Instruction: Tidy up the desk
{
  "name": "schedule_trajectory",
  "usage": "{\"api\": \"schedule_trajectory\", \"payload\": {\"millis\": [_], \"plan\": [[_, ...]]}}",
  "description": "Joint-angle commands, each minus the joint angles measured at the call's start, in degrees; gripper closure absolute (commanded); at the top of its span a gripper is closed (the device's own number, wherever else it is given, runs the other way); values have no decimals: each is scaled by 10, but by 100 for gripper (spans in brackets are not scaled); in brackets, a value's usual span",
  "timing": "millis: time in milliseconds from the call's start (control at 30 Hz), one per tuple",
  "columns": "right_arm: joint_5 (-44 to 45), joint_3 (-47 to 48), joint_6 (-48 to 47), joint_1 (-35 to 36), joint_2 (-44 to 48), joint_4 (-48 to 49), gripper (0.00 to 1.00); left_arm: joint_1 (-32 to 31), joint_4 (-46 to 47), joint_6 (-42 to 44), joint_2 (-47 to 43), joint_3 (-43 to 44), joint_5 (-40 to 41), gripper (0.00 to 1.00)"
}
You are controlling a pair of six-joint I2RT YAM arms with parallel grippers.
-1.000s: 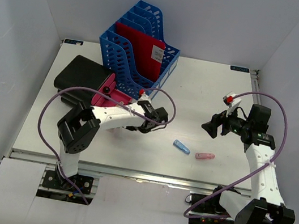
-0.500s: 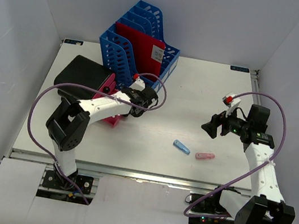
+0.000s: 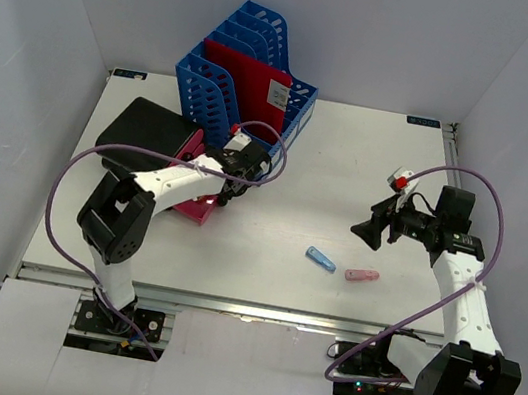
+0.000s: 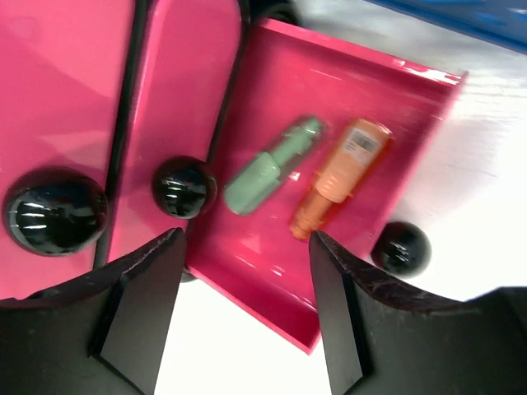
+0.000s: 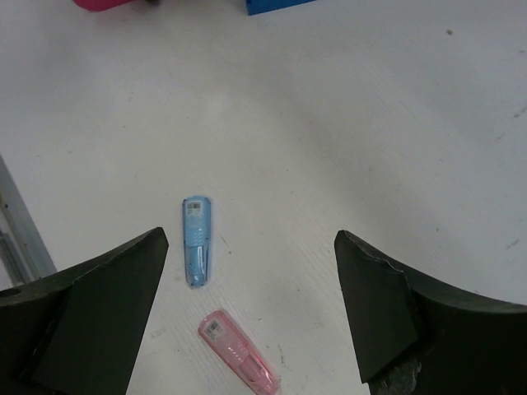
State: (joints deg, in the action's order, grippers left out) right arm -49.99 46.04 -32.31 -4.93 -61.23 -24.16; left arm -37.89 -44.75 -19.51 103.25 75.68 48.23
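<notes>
White walls close off three sides of the cell; the desk (image 3: 372, 155) fills the floor of the top view, flat and level under both arms; its long axis runs left to right across that view; its metal rail (image 3: 255, 310) edge faces the arm bases, the far edge meets the back wall.

Far-left area: blue file rack (image 3: 223, 89) upright with a red folder (image 3: 259, 90) standing in one slot; black case (image 3: 143, 132) lying flat beside it; pink drawer unit (image 4: 74, 90) just in front of the rack, one drawer (image 4: 370, 107) pulled out.

Left gripper (image 4: 239, 304) hangs directly over the open drawer; fingers spread wide, nothing between them. Drawer holds a green marker (image 4: 272, 164) and an orange marker (image 4: 342, 173), side by side, both slanted the same way; judged: the drawer stands open as the collecting place for loose markers, and the empty pincer above it suits a drop-off position.

Right gripper (image 5: 247, 247) hovers over the mid-right desk; pincer wide, holding nothing; its wrist view looks down on a blue marker (image 5: 196, 239) and a pink marker (image 5: 237, 352), loose on the bare surface, near each other, not touching. Judged: these two are what remains to tidy; the wide opening suits a descent across the blue marker's short side.
</notes>
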Motion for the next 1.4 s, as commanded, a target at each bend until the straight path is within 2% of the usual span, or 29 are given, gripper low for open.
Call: {"api": "schedule_trajectory", "payload": {"millis": [0,67,100,133,200,233,367,467,633,833,900,1167,1233,1300,1367], "plan": [[-83,7,-121,19,-19,-88,11,-4,14,-12,-93,-11,-139,27],[-35,-2,-134,62,-21,-90,10,-7,31,-18,-122,-36,-220,26],[-5,-8,-132,86,-20,-83,10,-8,44,-19,-165,-49,-256,26],[25,-14,-119,133,-18,-74,9,-8,59,-21,-192,-65,-291,26],[130,-34,-88,202,-14,-39,5,-8,121,-33,-267,-126,-402,18],[178,-40,-76,225,-16,-27,3,-8,138,-37,-296,-156,-428,14],[322,-52,-22,320,-56,12,10,-7,202,-78,-453,-252,-514,3],[374,-45,-8,346,-100,12,10,-6,221,-109,-545,-297,-531,2],[397,-37,9,373,-157,11,10,-6,228,-153,-672,-356,-538,2],[408,-27,17,377,-195,17,4,-6,218,-174,-743,-385,-535,2],[405,-23,17,378,-204,16,6,-6,215,-176,-754,-386,-534,2],[399,-18,6,379,-233,12,44,-6,213,-192,-787,-377,-534,2],[395,-13,5,380,-239,9,55,-6,213,-194,-795,-371,-534,2],[389,-7,4,381,-245,5,71,-6,212,-196,-802,-366,-536,2],[386,1,3,381,-251,2,81,-6,211,-197,-808,-362,-538,2]]}}
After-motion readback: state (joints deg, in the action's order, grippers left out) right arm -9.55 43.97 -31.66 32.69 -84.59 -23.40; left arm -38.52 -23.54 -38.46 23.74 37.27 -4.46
